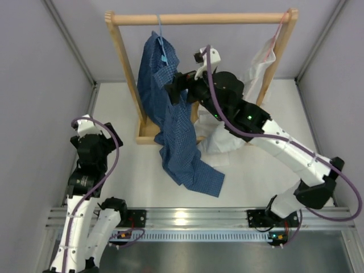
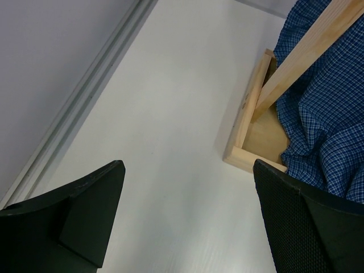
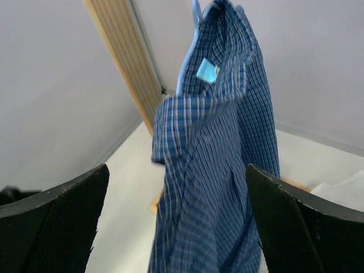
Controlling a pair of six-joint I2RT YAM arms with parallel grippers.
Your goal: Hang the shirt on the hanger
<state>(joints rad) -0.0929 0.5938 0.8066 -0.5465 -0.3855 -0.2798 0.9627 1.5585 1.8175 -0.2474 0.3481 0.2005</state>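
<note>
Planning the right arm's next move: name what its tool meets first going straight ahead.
Most likely the shirt, hanging on the hanger: it sits dead centre ahead of the open right tool. How far off is unclear.

Shirts: two, namely one blue checked shirt (image 1: 170, 114) and one white shirt (image 1: 257, 71). Hangers: two, namely one light blue hanger (image 1: 161, 34) and one pink hanger (image 1: 277, 34). Wooden rack (image 1: 227, 19): one.
</note>
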